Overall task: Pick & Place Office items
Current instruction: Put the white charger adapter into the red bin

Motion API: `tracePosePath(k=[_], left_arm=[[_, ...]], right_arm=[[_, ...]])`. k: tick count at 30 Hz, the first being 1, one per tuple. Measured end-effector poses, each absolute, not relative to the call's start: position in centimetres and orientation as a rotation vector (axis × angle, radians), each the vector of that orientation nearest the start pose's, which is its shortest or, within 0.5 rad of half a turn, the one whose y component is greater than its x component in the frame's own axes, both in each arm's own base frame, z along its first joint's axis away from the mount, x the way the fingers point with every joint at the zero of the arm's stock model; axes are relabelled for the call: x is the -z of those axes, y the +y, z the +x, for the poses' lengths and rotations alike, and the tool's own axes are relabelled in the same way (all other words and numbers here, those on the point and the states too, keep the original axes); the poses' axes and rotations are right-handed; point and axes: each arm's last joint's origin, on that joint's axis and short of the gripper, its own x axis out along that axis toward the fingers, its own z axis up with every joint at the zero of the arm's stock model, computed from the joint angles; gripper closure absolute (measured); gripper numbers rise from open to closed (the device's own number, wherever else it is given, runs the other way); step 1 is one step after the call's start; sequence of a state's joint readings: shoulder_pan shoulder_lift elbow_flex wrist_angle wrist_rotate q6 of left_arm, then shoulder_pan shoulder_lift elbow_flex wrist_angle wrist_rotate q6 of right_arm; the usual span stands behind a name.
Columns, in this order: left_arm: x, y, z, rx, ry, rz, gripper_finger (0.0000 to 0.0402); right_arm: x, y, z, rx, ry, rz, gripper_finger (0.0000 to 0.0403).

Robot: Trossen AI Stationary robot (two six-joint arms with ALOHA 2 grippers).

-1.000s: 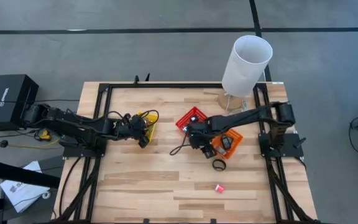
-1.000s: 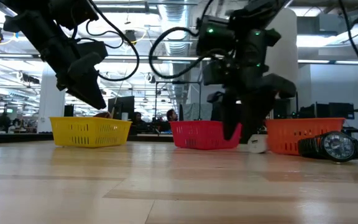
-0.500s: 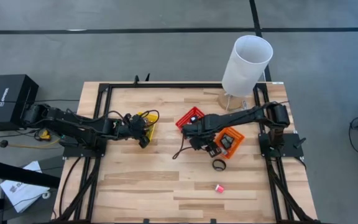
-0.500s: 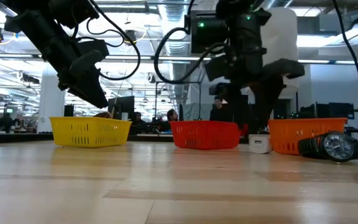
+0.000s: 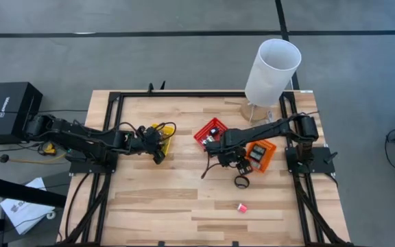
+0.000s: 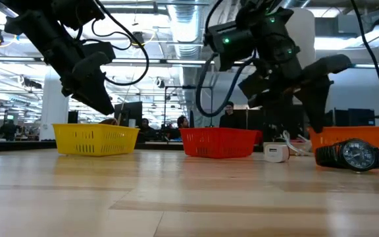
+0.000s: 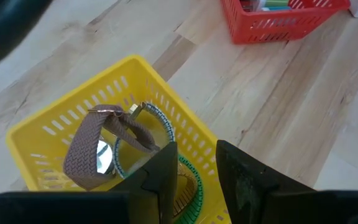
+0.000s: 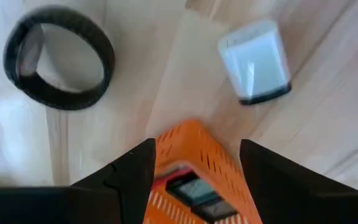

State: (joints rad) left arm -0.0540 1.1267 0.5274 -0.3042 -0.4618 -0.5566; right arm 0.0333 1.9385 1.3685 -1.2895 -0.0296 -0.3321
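Right pincer [image 8: 194,165] spread over orange basket [image 8: 194,158], black watch [image 8: 58,57] and white block [image 8: 255,62] beside

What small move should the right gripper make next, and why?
Probably lower toward the black watch. The right gripper hangs open and empty above the orange basket corner, and the watch lies loose on the table just beyond it, not yet in any basket.

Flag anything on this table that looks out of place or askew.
Three items lie loose on the wooden table, outside the mesh baskets: a black ring-shaped watch, a small white block near the orange basket, and a tiny pink bit lying alone.
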Motion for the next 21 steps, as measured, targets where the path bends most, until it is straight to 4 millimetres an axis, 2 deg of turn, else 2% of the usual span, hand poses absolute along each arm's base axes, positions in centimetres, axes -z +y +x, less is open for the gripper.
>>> tracePosePath(k=[8,12,21], left_arm=[[-18.0,0.2,20.1,-0.606,0.737,-0.284,0.0298],[-18.0,0.2,20.2,-0.606,0.735,-0.285,0.0298],[-18.1,0.2,20.2,-0.605,0.728,-0.288,0.0298]], right_arm=[[-17.2,2.1,34.1,-0.334,1.672,-0.306,0.0178],[-17.2,1.8,34.2,-0.264,1.67,-0.38,0.0178],[-16.6,1.7,34.5,-0.271,1.67,-0.367,0.0178]])
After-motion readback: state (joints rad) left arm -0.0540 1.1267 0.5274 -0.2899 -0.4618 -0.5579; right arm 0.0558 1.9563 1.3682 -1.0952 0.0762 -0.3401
